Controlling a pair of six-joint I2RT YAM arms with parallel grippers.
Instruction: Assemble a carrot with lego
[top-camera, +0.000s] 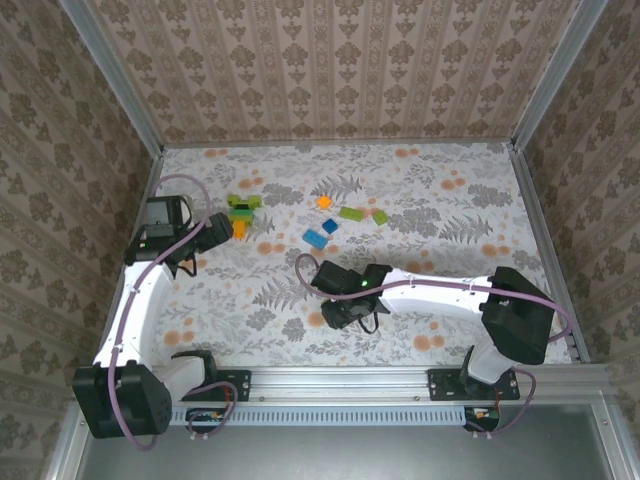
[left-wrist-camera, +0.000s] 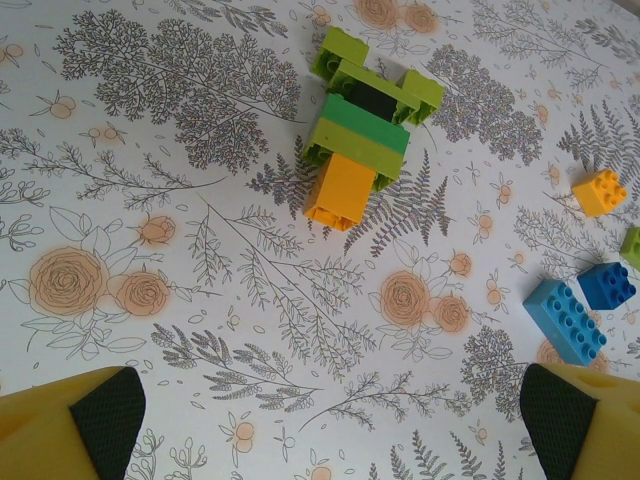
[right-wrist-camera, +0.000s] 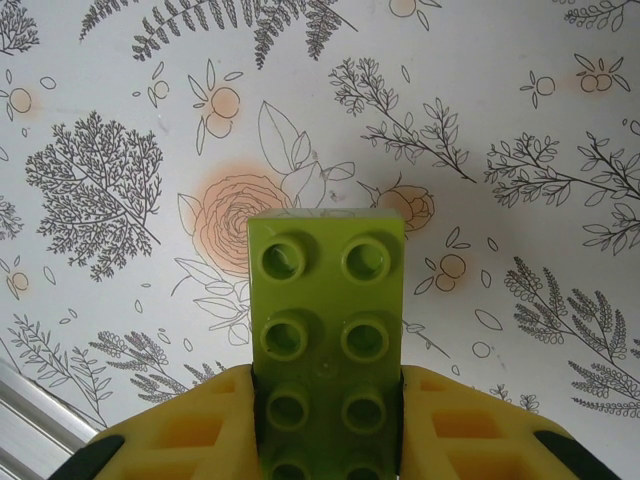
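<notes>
The carrot (left-wrist-camera: 355, 150) lies flat on the flowered table: a lime crossbar with a black brick, dark green and lime layers, and an orange brick at its near end. In the top view the carrot (top-camera: 240, 212) is at the back left. My left gripper (left-wrist-camera: 330, 425) is open and holds nothing, a short way in front of the carrot; in the top view the left gripper (top-camera: 207, 237) is just left of it. My right gripper (right-wrist-camera: 326, 420) is shut on a long lime lego brick (right-wrist-camera: 326, 310), studs facing the camera. The right gripper (top-camera: 338, 310) hovers near the table's front middle.
Loose lego lies right of the carrot: a small orange brick (top-camera: 324, 201), two blue bricks (top-camera: 316, 238) (top-camera: 329, 226) and two lime bricks (top-camera: 351, 213) (top-camera: 380, 216). The metal rail (right-wrist-camera: 40, 410) runs along the near edge. Patterned walls enclose the table.
</notes>
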